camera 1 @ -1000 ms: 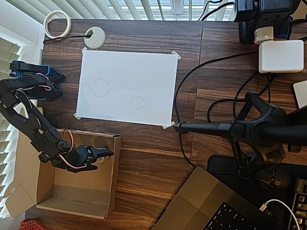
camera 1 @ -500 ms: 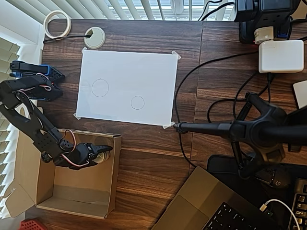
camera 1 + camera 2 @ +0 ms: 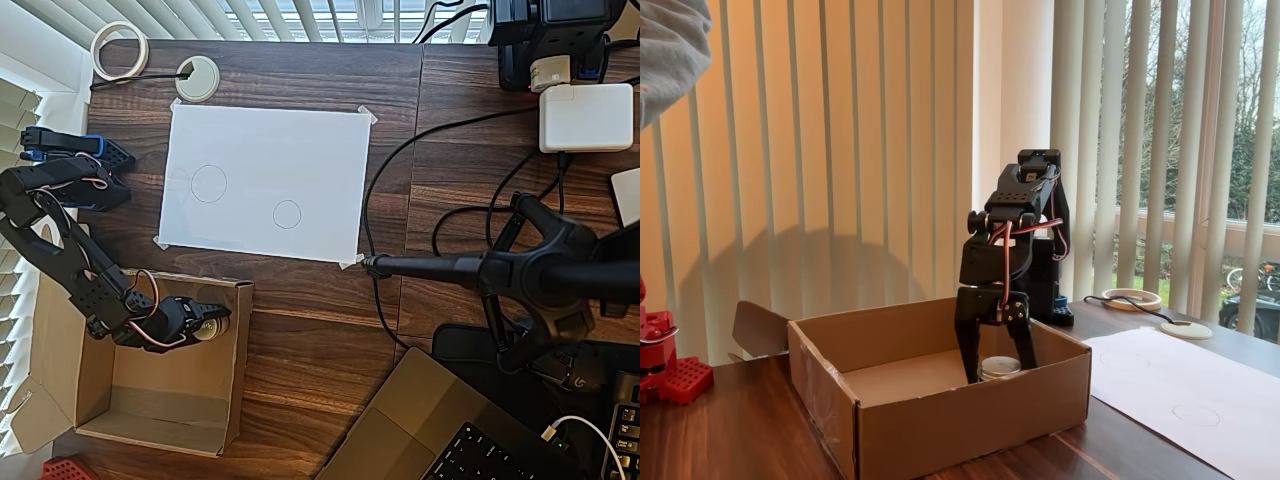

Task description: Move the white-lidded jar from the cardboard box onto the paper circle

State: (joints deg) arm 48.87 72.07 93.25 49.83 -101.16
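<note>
Small rigid jar [image 3: 999, 367] inside box [image 3: 940, 420] — likely light, smooth-sided; grip sidewall below lid. Fingers [image 3: 994, 352] spread, straddling jar.

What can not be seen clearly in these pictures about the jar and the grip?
- White-lidded jar: lower body hidden by the cardboard box front wall, fixed view.
- Gripper: finger contact with the jar unclear; the arm covers it, overhead view.
- Lid text: too small, both views.
- Paper circle: faint in the fixed view.

A small round white-lidded jar [image 3: 208, 327] sits inside the brown cardboard box [image 3: 225, 400], at seven o'clock from the taped-down white paper sheet [image 3: 300, 150] on the dark wooden bench [image 3: 300, 330].
</note>
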